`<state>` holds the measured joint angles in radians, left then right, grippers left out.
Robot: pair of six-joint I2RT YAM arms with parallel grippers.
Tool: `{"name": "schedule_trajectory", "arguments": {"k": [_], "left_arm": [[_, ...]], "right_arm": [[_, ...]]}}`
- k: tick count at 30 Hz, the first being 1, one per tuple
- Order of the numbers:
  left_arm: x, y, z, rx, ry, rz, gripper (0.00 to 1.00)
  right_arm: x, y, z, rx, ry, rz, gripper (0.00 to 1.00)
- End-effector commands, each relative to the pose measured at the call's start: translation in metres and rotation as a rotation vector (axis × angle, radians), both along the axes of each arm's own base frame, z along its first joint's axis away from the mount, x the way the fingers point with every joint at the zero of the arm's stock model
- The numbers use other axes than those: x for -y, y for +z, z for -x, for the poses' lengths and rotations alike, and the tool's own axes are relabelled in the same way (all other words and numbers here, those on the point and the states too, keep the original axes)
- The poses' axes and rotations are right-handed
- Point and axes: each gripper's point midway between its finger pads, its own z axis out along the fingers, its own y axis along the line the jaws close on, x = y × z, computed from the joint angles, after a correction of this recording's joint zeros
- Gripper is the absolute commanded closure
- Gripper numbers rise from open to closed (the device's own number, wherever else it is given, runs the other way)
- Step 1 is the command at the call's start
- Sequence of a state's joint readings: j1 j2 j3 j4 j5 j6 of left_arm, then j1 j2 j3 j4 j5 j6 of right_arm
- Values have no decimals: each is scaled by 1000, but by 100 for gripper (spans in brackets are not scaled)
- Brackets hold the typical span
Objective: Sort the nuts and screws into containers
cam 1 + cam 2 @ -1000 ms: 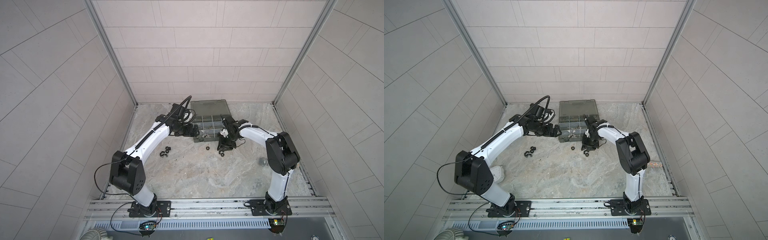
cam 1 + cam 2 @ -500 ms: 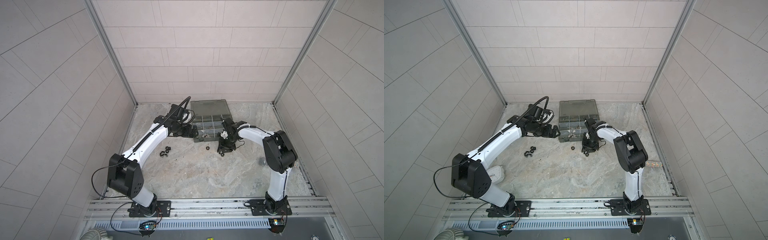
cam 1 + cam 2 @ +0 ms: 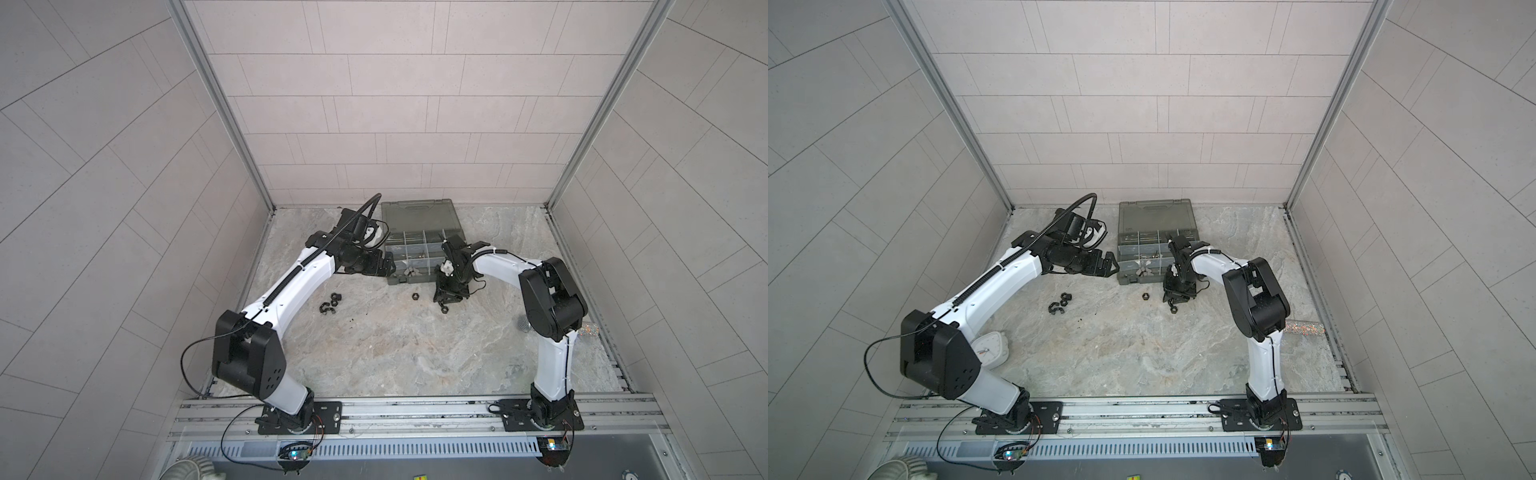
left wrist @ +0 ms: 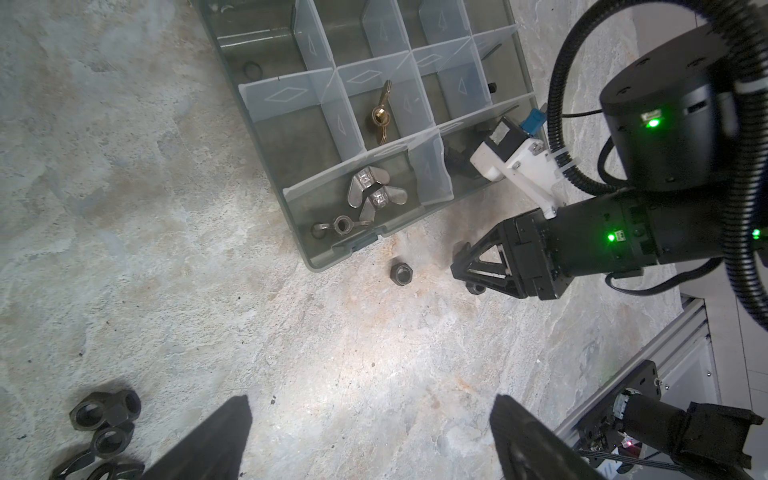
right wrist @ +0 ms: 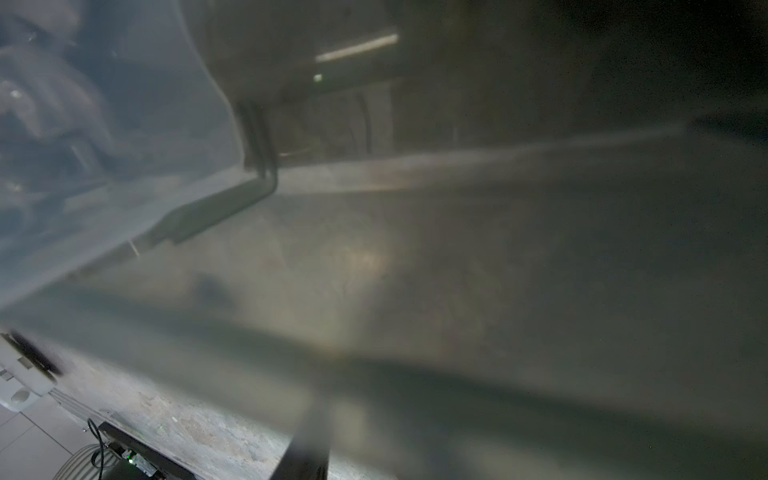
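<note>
Logged a cluster of black nuts [image 3: 330, 303] loose on the table [image 3: 395, 353] at the left, well apart from the case and untouched. Found the left gripper [image 4: 370, 401] spread wide and empty, hanging just off the left end of the organizer case [image 3: 419, 216], at much the same station as a second earlier. Confirmed silvery wing nuts [image 4: 374, 195] in the near-left compartment and a brass wing nut [image 4: 380, 116] in the row behind. Noted one hex nut [image 4: 401, 273] on the table just in front of the case's near wall, unmoved. Found the right gripper [image 4: 459, 270] low at the near-right corner of the case, tips down beside a further small nut [image 3: 444, 308]. Could not establish the claw's state, spread or pinching, from any view, owing partly to blur in the right wrist view. Recorded as the only change a slight leftward swing of both arms' elbows; found that small nut in the same spot. Judged the pickup not yet made, with several nuts left to sort.
</note>
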<state>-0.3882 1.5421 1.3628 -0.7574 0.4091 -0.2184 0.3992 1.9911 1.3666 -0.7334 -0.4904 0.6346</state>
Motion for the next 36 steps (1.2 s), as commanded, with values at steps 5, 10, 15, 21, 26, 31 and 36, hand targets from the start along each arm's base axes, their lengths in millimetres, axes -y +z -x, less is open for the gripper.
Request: {"name": "schedule_trajectory", "arguments": {"k": [5, 10, 15, 21, 26, 31, 36], "left_arm": [[-9, 6, 6, 26, 4, -23, 4], [-10, 6, 4, 27, 6, -23, 4], [-13, 5, 2, 25, 13, -18, 4], [-14, 7, -4, 32, 23, -10, 4], [-11, 9, -11, 42, 19, -1, 4], [-6, 11, -20, 46, 4, 5, 4], [-3, 13, -26, 42, -9, 1, 4]], "right_arm": [[16, -10, -1, -30, 6, 100, 82], [16, -11, -1, -41, 18, 102, 95], [16, 2, -2, -24, 25, 95, 100], [14, 45, -13, 40, 18, 41, 100], [25, 91, -49, 141, -42, -21, 100], [47, 105, -95, 199, -110, -26, 99], [66, 97, -130, 233, -154, 1, 99]]}}
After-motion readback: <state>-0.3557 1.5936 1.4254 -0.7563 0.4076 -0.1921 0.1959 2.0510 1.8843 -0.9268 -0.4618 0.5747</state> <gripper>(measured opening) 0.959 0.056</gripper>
